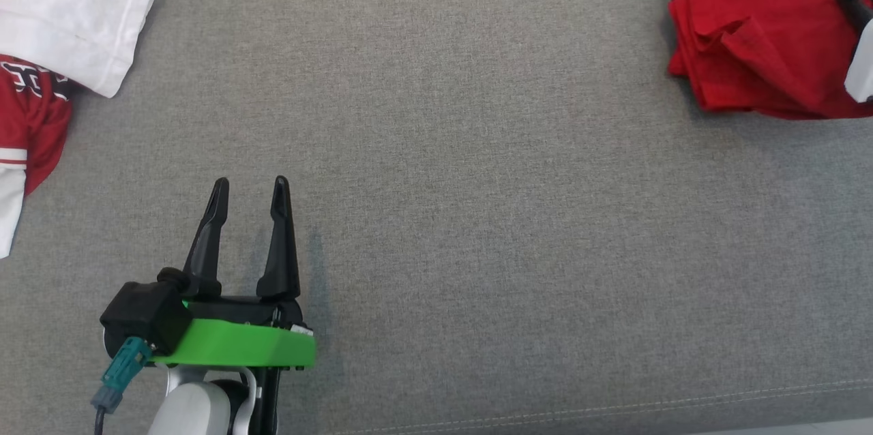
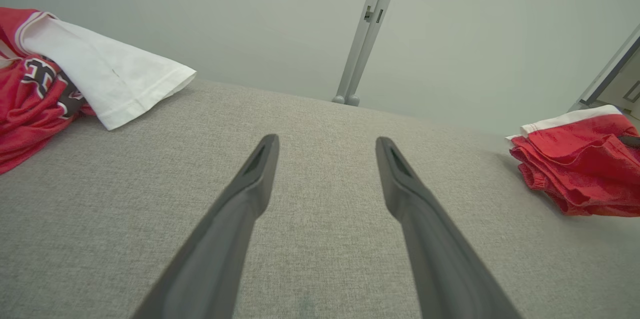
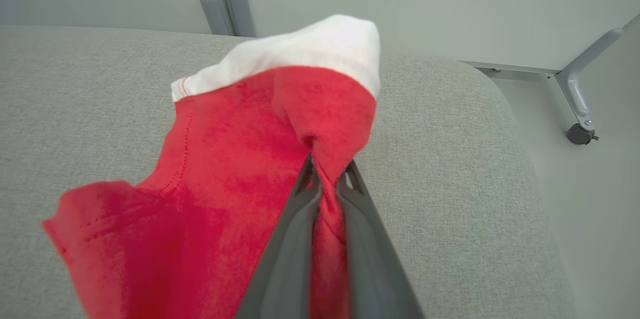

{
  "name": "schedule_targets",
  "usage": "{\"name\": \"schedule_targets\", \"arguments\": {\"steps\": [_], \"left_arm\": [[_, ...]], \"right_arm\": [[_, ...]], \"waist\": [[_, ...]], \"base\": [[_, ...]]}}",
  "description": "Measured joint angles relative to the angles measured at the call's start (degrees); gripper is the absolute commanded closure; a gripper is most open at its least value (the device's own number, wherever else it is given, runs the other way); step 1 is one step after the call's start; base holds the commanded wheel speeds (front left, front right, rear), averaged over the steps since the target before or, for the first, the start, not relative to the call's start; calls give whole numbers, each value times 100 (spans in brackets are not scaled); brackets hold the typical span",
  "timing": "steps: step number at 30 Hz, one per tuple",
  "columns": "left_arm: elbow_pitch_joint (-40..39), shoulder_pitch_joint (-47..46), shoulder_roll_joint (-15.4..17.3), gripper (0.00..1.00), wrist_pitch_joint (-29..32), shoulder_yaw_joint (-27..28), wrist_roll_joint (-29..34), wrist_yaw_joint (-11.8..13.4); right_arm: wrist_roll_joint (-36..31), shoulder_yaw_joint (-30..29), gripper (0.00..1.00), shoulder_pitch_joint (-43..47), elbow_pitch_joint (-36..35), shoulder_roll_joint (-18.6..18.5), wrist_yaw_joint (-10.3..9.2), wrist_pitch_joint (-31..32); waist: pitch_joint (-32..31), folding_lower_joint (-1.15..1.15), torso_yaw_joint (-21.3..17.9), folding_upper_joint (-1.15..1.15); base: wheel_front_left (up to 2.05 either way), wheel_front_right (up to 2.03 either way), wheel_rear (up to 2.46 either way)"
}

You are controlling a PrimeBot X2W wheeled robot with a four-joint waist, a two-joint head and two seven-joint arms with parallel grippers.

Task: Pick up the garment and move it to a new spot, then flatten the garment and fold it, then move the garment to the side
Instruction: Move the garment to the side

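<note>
Grey cushion (image 1: 477, 148), red garment (image 1: 757, 33) at its right end.
Garment folded, white trim at its far edge, a fold pinched between the closed fingers of the right gripper (image 3: 330, 171). Left gripper (image 1: 250, 184) over bare cushion at lower left, fingers spread wide, holding nothing. Red-and-white jersey (image 1: 41, 80) heaped at far left.

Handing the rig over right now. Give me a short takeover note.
Grippers: left gripper open, holding nothing, over the grey cushion; right gripper has its fingers shut on the folded red garment.
Things: the garment is at the cushion's right end; a crumpled red and white jersey lies at the left edge.
Done: fold looks finished, garment looks moved aside.
Left: probably release it and pull the right arm back.
</note>
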Motion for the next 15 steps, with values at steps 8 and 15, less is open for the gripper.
{"name": "schedule_targets", "arguments": {"steps": [8,15], "left_arm": [[-3,-87,1,0,0,-103,59,-107],[-46,-238,-1,0,0,-160,141,-167]], "right_arm": [[-263,30,100,-318,181,-361,-149,7],[-634,126,100,-597,281,-545,-366,-132]], "waist": [[215,0,59,0],[432,0,193,0]], "base": [[0,0,0],[0,0,0]]}}
